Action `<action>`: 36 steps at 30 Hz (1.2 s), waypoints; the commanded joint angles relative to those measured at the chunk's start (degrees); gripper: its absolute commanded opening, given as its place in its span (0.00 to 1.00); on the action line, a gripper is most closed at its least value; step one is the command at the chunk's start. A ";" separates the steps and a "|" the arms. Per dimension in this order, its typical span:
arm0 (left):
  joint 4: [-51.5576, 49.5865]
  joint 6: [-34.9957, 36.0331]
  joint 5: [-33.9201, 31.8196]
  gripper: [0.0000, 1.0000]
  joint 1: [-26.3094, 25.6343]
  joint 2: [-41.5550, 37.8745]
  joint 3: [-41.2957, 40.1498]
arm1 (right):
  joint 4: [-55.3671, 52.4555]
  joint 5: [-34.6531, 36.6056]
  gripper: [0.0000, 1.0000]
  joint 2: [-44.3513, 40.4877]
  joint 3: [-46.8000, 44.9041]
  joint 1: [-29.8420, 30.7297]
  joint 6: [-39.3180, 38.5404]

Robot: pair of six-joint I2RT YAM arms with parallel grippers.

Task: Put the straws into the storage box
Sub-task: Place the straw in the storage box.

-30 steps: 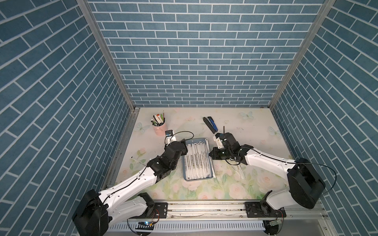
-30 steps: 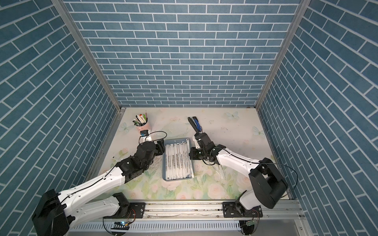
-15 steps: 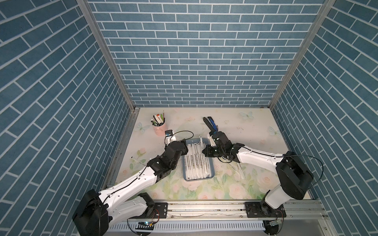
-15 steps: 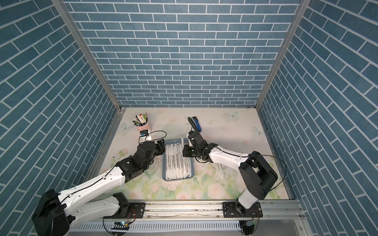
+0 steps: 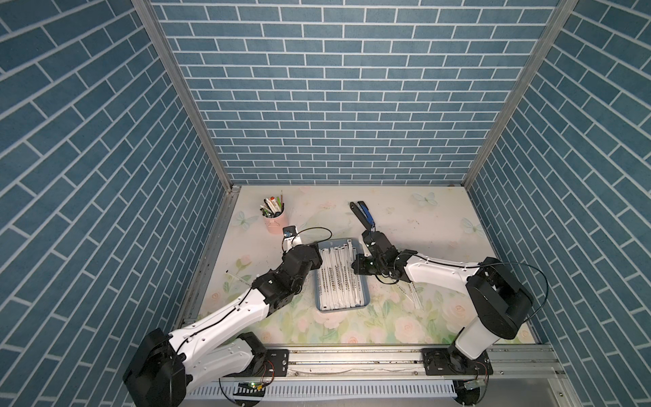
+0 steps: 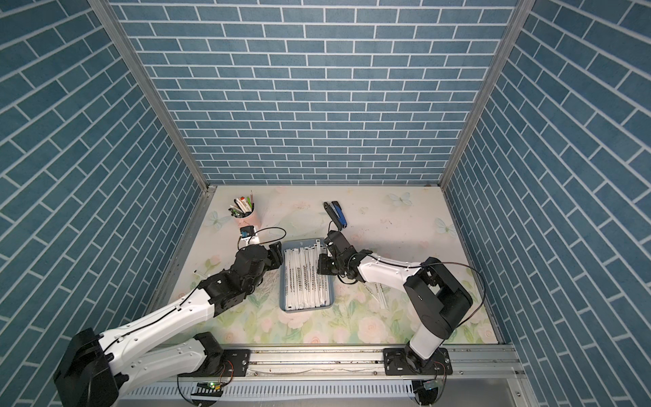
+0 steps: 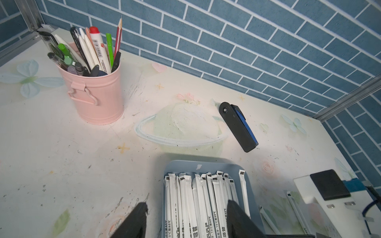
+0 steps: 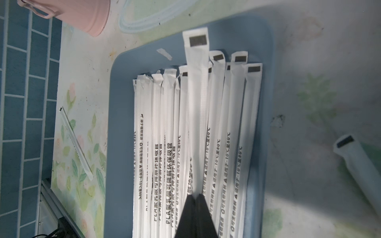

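The right gripper (image 8: 195, 197) has its jaws pressed together on one straw (image 8: 195, 86), which lies lengthwise over the straws (image 8: 165, 144) already in the box (image 8: 115, 144), its dark-tabbed end reaching past theirs toward the box's far rim. In a top view this gripper (image 5: 356, 264) sits at the box's right edge, mid-frame, the white forearm running back to the lower right toward its base on the front rail. The left gripper (image 7: 185, 218) stands apart — one finger (image 7: 134, 220) outside the box's left wall, the other over the straws — holding nothing; in a top view it (image 6: 278, 259) is at the box's upper left corner, the arm stretching down to the lower left. The wrappers carry black print: "PLA", Chinese characters, and "-10°C" to "80°C". Loose straws (image 5: 410, 292) lie on the table (image 5: 440, 218) right of the box, and one (image 5: 239, 278) lies left of it. A pink cup (image 5: 276, 220) of pens stands at upper left of the table; a stapler (image 5: 363, 213) lies just above the right gripper.
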 commanded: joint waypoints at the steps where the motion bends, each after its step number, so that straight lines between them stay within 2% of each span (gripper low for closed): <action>1: 0.24 0.54 2.02 0.64 0.33 2.32 0.88 | 0.73 1.63 0.00 0.35 -1.02 0.17 2.23; 11: 2.19 0.15 2.10 0.64 0.33 3.82 -0.02 | -1.36 2.01 0.00 4.93 0.23 1.71 2.85; 20: -2.69 -2.24 -0.42 0.62 1.93 -2.12 -0.78 | -4.52 3.83 0.00 7.15 2.52 1.85 3.02; 27: -5.38 -1.96 2.15 0.63 5.63 -6.59 -1.95 | -7.23 4.99 0.13 5.41 4.19 2.46 2.50; 33: -8.17 -2.00 2.10 0.62 6.56 -6.55 -1.60 | -8.26 7.09 0.21 4.25 5.51 2.91 1.99; 36: -13.72 -1.53 -0.01 0.62 8.66 -5.31 -0.38 | -9.92 8.61 0.24 3.24 6.66 2.92 1.19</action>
